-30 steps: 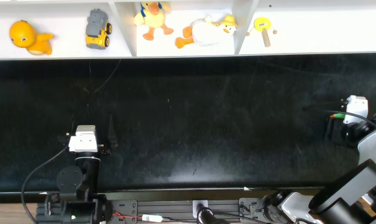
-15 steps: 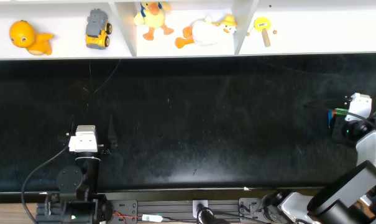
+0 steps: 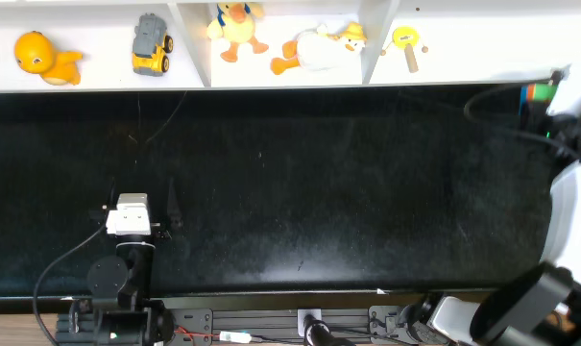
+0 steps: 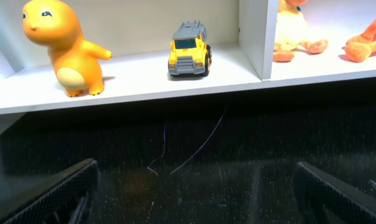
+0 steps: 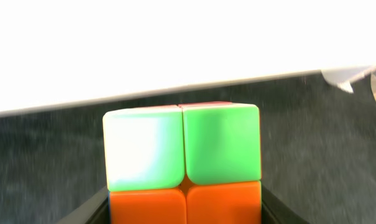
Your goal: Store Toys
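The right hand (image 3: 544, 97) is hard to pick out from above, dark against the dark surface (image 3: 319, 183) at the far right. It grips the cube (image 5: 183, 158), whose green and orange faces show in its wrist view. The cube's lower part is cut off there, and only slivers of the fingers (image 5: 276, 208) show at its sides. The white shelf (image 3: 482, 53) lies just beyond the cube. The left hand (image 4: 194, 196) hangs over the surface with its fingers (image 4: 57, 193) spread wide, facing the orange toy (image 4: 63, 46) and the truck (image 4: 189, 48). A plush (image 4: 296, 31) beside them is cut off at the edge. Since a second ago, the right hand has carried the cube from mid-surface up to the shelf's edge. The left arm has not moved.
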Robot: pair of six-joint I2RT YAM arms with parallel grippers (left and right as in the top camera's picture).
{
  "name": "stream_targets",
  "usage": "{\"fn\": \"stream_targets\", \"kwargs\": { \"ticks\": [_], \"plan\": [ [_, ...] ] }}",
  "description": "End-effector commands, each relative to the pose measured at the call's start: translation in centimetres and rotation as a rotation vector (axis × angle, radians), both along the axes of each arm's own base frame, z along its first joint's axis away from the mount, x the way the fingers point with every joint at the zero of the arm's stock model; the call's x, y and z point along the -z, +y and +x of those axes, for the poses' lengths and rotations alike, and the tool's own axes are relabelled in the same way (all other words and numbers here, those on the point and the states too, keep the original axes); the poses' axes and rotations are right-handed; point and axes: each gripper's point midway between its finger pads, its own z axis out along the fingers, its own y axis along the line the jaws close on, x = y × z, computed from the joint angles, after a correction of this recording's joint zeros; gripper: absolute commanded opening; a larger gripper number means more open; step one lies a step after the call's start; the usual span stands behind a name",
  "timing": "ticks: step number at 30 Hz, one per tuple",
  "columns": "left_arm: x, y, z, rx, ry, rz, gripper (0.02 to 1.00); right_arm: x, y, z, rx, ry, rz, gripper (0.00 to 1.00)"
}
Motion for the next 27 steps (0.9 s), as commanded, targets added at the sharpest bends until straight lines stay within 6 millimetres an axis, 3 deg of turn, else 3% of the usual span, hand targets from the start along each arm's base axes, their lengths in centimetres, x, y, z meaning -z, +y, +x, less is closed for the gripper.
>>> {"fn": "stream_targets", "kwargs": {
  "ticks": [1, 10, 12, 13, 14, 15, 22, 27],
  "plan": [
    [-0.1, -0.2, 0.0, 0.010, -0.008, -0.004, 0.998, -1.2, 0.6, 5.7, -0.022, -0.044, 0.051, 0.470],
    [-0.1, -0.2, 0.0, 0.010, -0.008, -0.004, 0.998, -1.6, 1.9, 12.2, -0.075, -0.066, 0.071, 0.476],
    [-0.1, -0.2, 0.0, 0.010, -0.008, -0.004, 0.998, -1.3, 2.2, 12.5, -0.082, -0.062, 0.073, 0.540],
    [-0.1, -0.2, 0.0, 0.010, -0.008, -0.004, 0.998, -1.2, 2.3, 12.5, -0.082, -0.059, 0.075, 0.676],
    [-0.1, -0.2, 0.0, 0.010, -0.008, -0.004, 0.998, -1.1, 2.3, 12.5, -0.080, -0.057, 0.079, 0.895],
    [-0.1, -0.2, 0.0, 0.010, -0.008, -0.004, 0.998, -0.9, 2.3, 12.5, -0.078, -0.052, 0.082, 0.996],
    [-0.1, -0.2, 0.0, 0.010, -0.008, -0.004, 0.998, -0.1, 1.4, 10.6, -0.015, 0.029, 0.054, 0.998],
    [-0.1, -0.2, 0.0, 0.010, -0.008, -0.004, 0.998, 1.4, 3.5, 5.7, 0.001, 0.082, 0.011, 0.998]
  ]
}}
